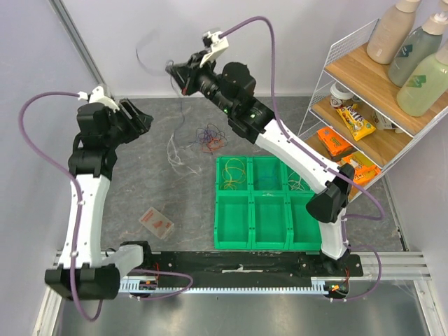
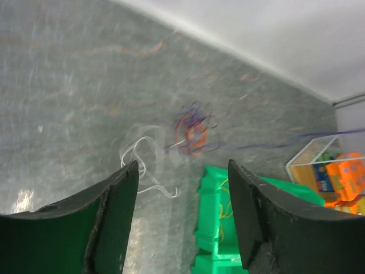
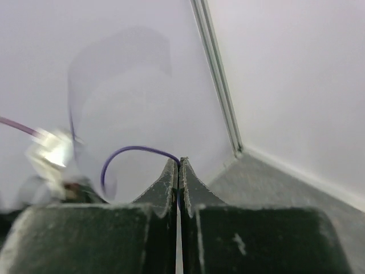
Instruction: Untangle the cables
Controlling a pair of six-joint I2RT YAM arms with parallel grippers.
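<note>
**Right arm hoists purple wire; tangle waits below**

Nearest the arm bases sits a green tray (image 1: 250, 194), w/ yellow wires (image 1: 233, 176) in its far-left cell. Just past the tray's far edge, the bundle of cables (image 1: 210, 136) lies on the table (image 1: 154, 182), a loose white wire (image 1: 175, 150) beside it. The left gripper (image 2: 182, 168) hovers above, fingers spread, holding nothing. Farthest back, the right gripper (image 3: 179, 162), fingers pressed together, pinches a purple wire (image 3: 131, 149) high by the rear wall. A faint strand seems to trail down to the bundle, so the pull prob. wants to be slow & steady, w/ the left gripper pinning the pile so it doesn't ride along.
</note>
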